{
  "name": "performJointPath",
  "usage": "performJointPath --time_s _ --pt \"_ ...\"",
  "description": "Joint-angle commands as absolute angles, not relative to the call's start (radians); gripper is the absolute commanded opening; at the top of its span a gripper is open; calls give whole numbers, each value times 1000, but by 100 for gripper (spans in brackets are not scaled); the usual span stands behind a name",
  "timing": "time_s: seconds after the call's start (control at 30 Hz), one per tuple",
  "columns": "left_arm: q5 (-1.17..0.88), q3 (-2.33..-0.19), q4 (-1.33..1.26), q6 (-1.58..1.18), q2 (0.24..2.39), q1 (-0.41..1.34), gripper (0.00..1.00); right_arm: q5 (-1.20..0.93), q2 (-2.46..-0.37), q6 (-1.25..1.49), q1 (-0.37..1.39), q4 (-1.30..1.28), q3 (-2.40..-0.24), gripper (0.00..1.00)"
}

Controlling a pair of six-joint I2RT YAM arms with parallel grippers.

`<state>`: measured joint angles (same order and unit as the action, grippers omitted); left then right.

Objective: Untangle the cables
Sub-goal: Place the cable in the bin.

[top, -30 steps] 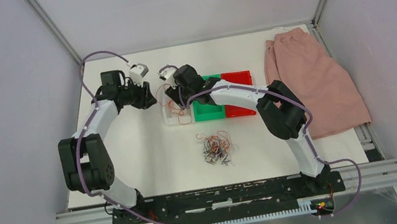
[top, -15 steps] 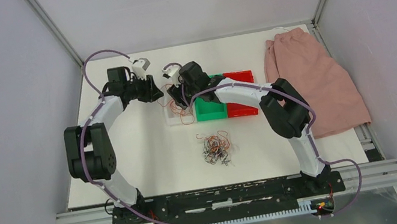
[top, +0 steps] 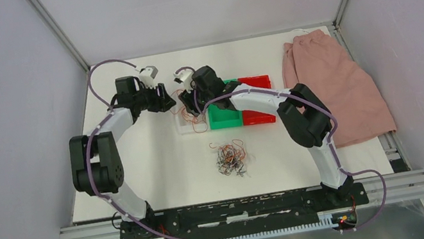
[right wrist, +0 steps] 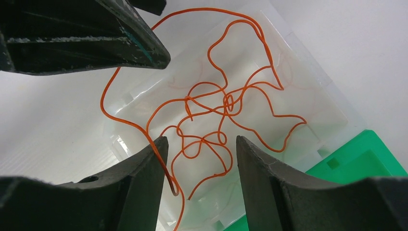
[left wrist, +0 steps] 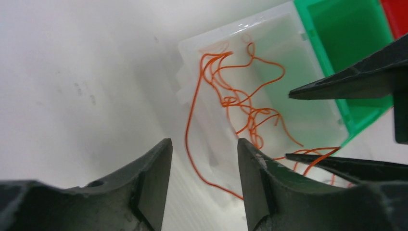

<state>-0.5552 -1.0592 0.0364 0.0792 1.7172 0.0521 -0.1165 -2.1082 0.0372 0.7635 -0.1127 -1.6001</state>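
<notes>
Several orange cables (right wrist: 216, 106) lie in loose loops in a clear tray (top: 183, 127) at the back of the table. A clump of orange, black and white cables (top: 229, 158) rests on the table nearer the arms. My left gripper (left wrist: 204, 149) hangs open over the tray's left edge, one orange strand (left wrist: 192, 130) running loose through its gap. My right gripper (right wrist: 201, 144) is open just above the tray, and a strand drapes against its left finger (right wrist: 144, 168). The two grippers sit close together, tips almost meeting.
A green bin (top: 224, 116) and a red bin (top: 256, 109) stand right of the clear tray. A pink cloth (top: 334, 86) covers the table's right side. The left gripper's fingers (right wrist: 96, 38) fill the upper left of the right wrist view.
My left gripper has swung right toward the tray, and its jaws have opened. The right arm has barely moved.
</notes>
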Motion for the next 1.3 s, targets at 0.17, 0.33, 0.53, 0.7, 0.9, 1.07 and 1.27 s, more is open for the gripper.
performJointPath --time_s 0.17,0.33,0.53,0.7,0.9,1.07,1.27 --pt "-798 -1160 93 -10 1769 51 28 -123 -2087 46 756 -63 -1621 61" --pt "-776 -1151 78 22 1733 51 8 -118 -2094 53 748 -60 -1626 61" --pt "-767 -1129 40 60 1652 57 3 -116 -2112 57 736 -72 -1654 62" --pt "-766 -1149 44 70 1633 73 3 -118 -2137 70 727 -94 -1692 64" --pt "-725 -1120 62 125 1627 151 3 -208 -2133 170 679 -95 -1712 98" --pt "-609 -1121 77 212 1651 233 3 -238 -2081 137 654 -113 -1655 100" --pt "-420 -1126 76 340 1687 272 3 -271 -1997 124 617 -118 -1578 99"
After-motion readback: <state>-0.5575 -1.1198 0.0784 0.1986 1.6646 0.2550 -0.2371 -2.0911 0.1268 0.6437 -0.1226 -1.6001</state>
